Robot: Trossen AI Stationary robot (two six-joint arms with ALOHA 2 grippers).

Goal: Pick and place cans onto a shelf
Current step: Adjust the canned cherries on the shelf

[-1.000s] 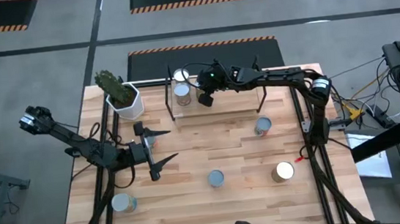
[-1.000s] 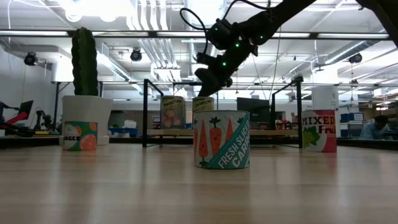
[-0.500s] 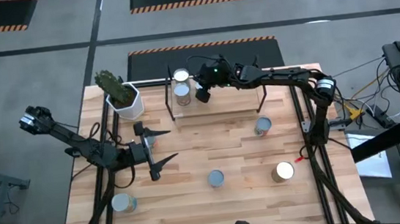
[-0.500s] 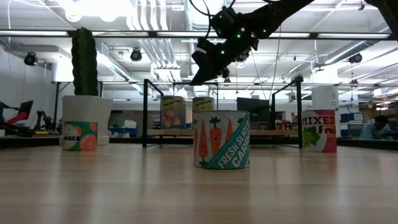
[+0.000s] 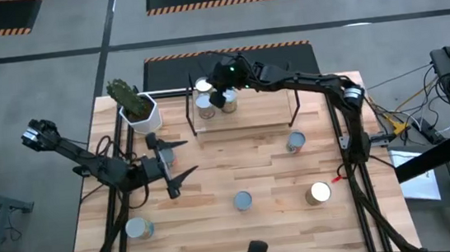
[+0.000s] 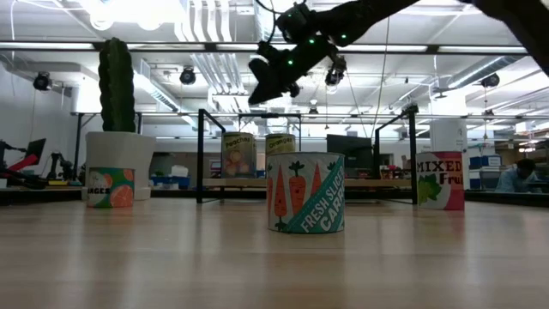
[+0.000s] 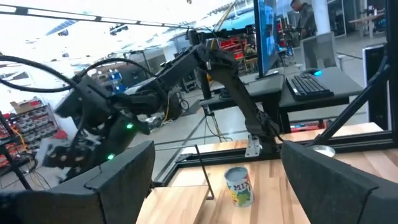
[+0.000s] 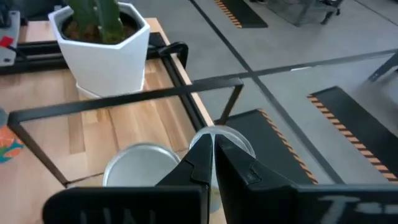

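Observation:
The shelf (image 5: 257, 116), a low light-wood board between black uprights, stands at the table's far side. Three cans (image 5: 204, 106) (image 5: 203, 87) (image 5: 228, 102) stand upright on their bases at its left end; the low view shows two of them (image 6: 239, 154) (image 6: 280, 144). My right gripper (image 5: 217, 96) (image 6: 255, 96) hangs shut above these cans, holding nothing; its wrist view looks down on two silver tops (image 8: 134, 165) (image 8: 225, 138). My left gripper (image 5: 172, 166) waits open over the table's left part.
Several more cans stand on the table: a carrot can (image 6: 306, 193) (image 5: 243, 200), a mixed-fruit can (image 6: 440, 180) (image 5: 295, 141), one at the right (image 5: 319, 192), one near left (image 5: 139, 228). A white cactus pot (image 5: 139, 109) stands beside the shelf's left upright.
My right gripper, shut all the while, has risen from just above the can on the shelf and gone a little toward the table's left edge. The can it stood over now shows free on the shelf, upright.

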